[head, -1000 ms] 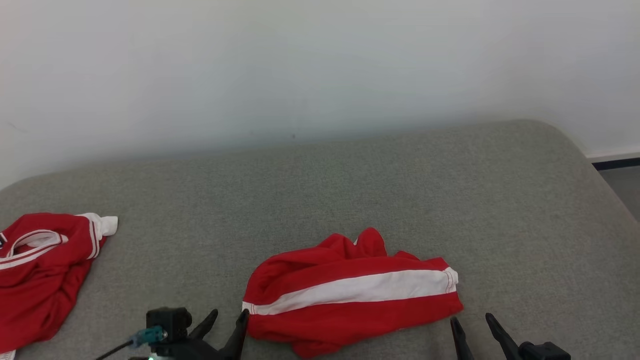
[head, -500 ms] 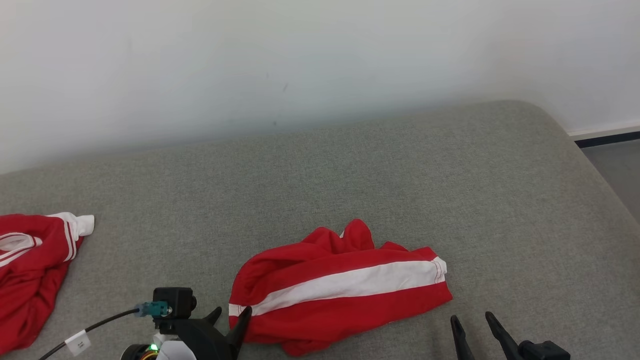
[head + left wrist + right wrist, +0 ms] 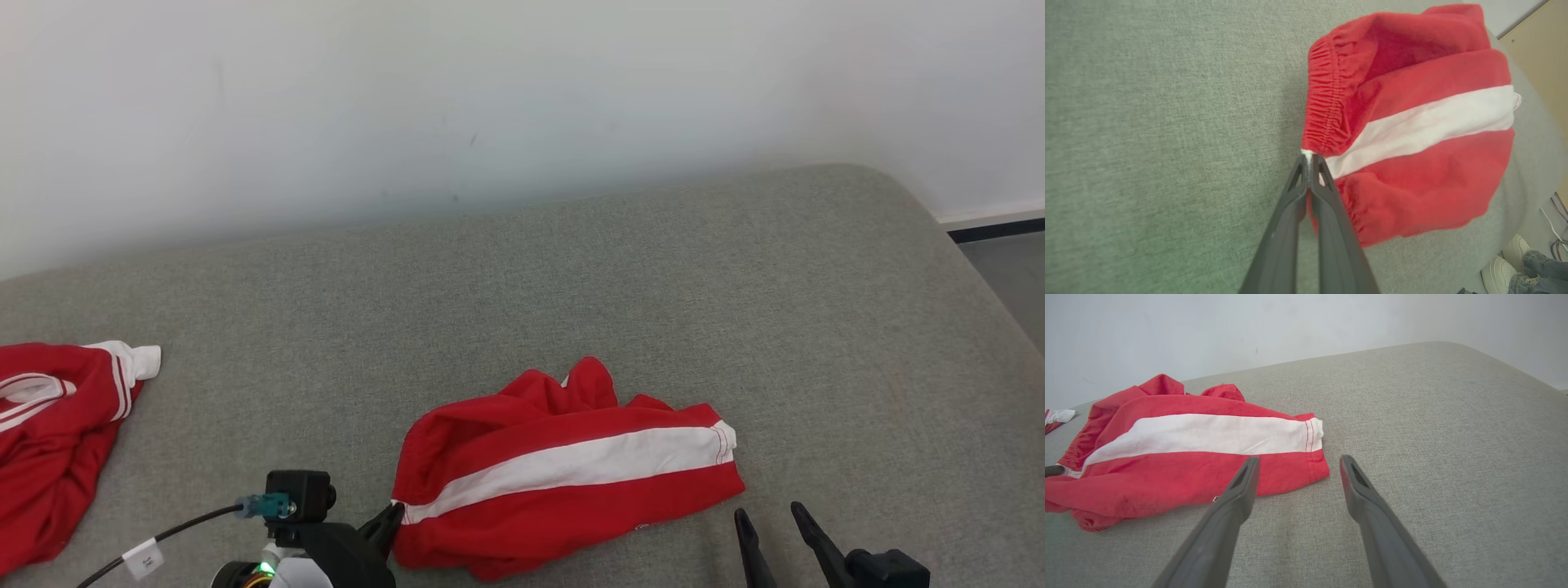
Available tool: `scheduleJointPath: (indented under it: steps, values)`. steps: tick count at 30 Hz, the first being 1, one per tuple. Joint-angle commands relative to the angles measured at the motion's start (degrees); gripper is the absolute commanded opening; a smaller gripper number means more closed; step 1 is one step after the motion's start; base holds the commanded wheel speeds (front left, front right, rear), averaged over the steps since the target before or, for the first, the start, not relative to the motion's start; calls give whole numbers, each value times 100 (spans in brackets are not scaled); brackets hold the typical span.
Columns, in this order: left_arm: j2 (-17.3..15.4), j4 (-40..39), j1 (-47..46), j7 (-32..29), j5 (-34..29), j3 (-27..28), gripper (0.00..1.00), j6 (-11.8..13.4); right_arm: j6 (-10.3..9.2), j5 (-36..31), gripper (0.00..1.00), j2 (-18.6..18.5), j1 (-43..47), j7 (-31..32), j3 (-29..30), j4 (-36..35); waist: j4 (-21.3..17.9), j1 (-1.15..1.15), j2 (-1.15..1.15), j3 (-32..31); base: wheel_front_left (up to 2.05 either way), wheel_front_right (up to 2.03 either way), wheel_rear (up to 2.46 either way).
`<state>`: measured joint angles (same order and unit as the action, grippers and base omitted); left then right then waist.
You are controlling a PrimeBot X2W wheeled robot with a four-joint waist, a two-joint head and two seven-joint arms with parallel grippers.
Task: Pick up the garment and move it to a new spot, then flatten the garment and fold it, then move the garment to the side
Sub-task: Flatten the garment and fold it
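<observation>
left pincer (image 3: 1309,161): clamped on red shorts (image 3: 571,469) waistband, 9 o'clock end | right pincer (image 3: 1299,459): wide apart, empty, shorts' 4 o'clock

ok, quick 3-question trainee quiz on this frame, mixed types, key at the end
1. True or false: the left gripper is shut on the waistband edge of the striped shorts.
2. Multiple choice: the right gripper is A) shut on the shorts, B) open, near their hem end, C) shut and empty.
3. Fill in: the stripe along the shorts is ____.

Key: 1 true; 2 B; 3 white.
</observation>
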<state>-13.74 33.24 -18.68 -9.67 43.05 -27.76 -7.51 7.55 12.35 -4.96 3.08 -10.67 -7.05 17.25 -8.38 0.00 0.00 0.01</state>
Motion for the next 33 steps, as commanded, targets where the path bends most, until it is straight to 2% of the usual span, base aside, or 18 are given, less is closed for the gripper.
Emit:
scheduleJointPath:
  steps: [1,7,16,22,33]
  values:
    - [-20,-67,106,105,41,-42,0,4,-13,29,100,-50,-106,7,-2,-16,5,0,0,2,0,0,0]
    - [-58,-245,364,465,-116,-76,0,68,-13,68,100,-174,-347,259,268,-50,-9,0,0,39,0,0,0]
    - [47,-613,740,1074,-411,-197,0,370,-13,5,100,-528,-937,1571,667,74,170,0,0,203,0,0,0]
    - [76,-648,619,1191,-478,-248,0,362,-13,145,100,-696,-1432,1957,345,335,272,0,0,336,0,0,0]
    - [100,-592,306,1211,-554,-334,0,316,-13,757,100,-828,-2178,2309,-493,1335,469,0,0,678,0,0,0]
